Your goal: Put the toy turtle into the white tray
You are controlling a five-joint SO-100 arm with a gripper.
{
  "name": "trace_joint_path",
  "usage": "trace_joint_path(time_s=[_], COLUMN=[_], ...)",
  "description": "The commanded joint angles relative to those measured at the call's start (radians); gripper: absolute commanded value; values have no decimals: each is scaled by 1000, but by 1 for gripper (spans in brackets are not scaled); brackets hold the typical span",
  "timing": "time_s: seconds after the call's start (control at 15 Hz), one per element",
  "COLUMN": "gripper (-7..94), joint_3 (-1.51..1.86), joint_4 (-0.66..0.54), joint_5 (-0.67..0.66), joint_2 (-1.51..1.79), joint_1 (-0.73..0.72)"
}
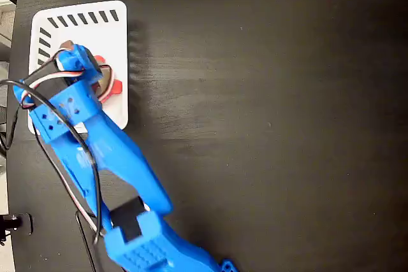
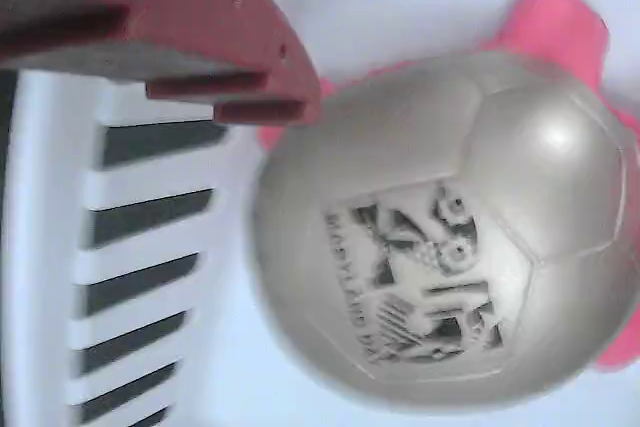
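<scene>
Nearly finished, by the look of it; toy turtle (image 2: 440, 237) lying shell-up inside the white tray (image 1: 115, 20), close beside the slotted edge; remaining, probably, only to pull the arm away. Gripper (image 1: 95, 74) low over the tray on the dark bench (image 1: 268, 93); one red finger (image 2: 200, 27) at the turtle's rim, the other not visible, so cannot tell how wide open or whether gripping. Counted: one turtle; one tray; one arm.
</scene>
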Motion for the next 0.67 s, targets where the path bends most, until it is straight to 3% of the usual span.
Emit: trace_joint_path(time_s=[0.0,0.07,0.13,0.6], gripper=[28,8,-2,0], joint_3=[97,187,287,769], joint_4=[-15,-51,-78,-137], joint_5=[46,71,89,17], joint_2=[345,463,595,1290], joint_1=[26,52,86,477])
